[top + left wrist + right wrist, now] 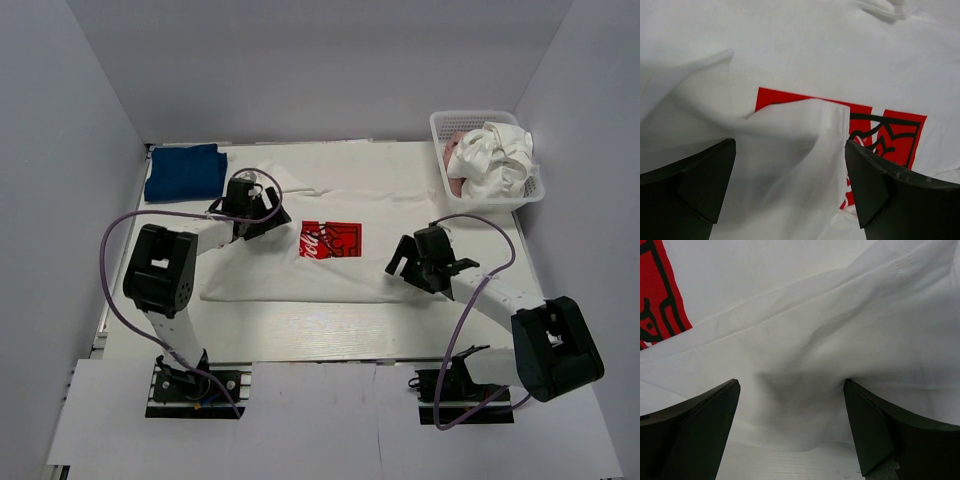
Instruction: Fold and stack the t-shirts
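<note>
The white Coca-Cola tee [350, 275] lies spread flat in the middle of the table [300, 340]. Its neck points to the left and its hem to the right, so its neck-to-hem axis runs left to right, as does its widest span. Its red print [330, 240] faces up. White cloth on a white top makes the outline hard to trace, above all on the right side. The left gripper [262, 212] is over the shirt's far left part, its fingers [690, 185] spread wide with a raised fold of white cloth between them. In the left wrist view that fold hides part of the print. The right gripper [405, 262] is over the shirt's right side, its fingers [890, 430] also spread apart, with a soft ridge of the cloth between them and only a corner of the print showing at the picture's edge. Four tees can be counted. Besides the spread one, a dark blue tee [185, 172] is folded at the far left corner. A crumpled white tee [500, 155] and a pink tee [453, 165], mostly buried under it, sit in the one basket [438, 150] at the far right corner.
</note>
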Controlling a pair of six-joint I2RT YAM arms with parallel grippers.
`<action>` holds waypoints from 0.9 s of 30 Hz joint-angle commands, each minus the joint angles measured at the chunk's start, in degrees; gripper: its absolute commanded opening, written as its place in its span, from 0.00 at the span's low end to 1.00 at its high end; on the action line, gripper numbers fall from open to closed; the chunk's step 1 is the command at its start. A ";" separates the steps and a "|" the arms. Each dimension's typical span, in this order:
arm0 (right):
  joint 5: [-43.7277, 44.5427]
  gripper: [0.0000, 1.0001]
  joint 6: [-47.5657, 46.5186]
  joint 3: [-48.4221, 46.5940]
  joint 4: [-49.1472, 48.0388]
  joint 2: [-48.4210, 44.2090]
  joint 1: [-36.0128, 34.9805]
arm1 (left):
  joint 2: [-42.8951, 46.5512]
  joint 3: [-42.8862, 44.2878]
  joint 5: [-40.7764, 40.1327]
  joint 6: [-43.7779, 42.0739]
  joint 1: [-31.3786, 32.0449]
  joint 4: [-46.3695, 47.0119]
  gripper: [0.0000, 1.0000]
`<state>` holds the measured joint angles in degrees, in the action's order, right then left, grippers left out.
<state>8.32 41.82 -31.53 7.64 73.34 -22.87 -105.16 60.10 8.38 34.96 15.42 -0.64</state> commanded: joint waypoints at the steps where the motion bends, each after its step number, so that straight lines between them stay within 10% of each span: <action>1: -3.48 0.90 -0.51 1.03 2.47 2.68 0.81 | 6.36 -0.77 0.32 -1.99 -0.30 -4.01 1.00; 13: -4.98 0.90 -2.19 0.50 6.59 1.98 0.99 | 29.74 -17.98 -8.99 0.00 -0.30 -9.63 1.00; 27: -2.33 0.90 2.48 6.92 18.64 -10.14 3.01 | 31.60 -29.26 -18.14 10.47 -0.30 -26.05 1.00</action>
<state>5.69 43.72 -27.16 16.47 63.40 -20.60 -73.45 32.34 -6.98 41.47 15.49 -15.42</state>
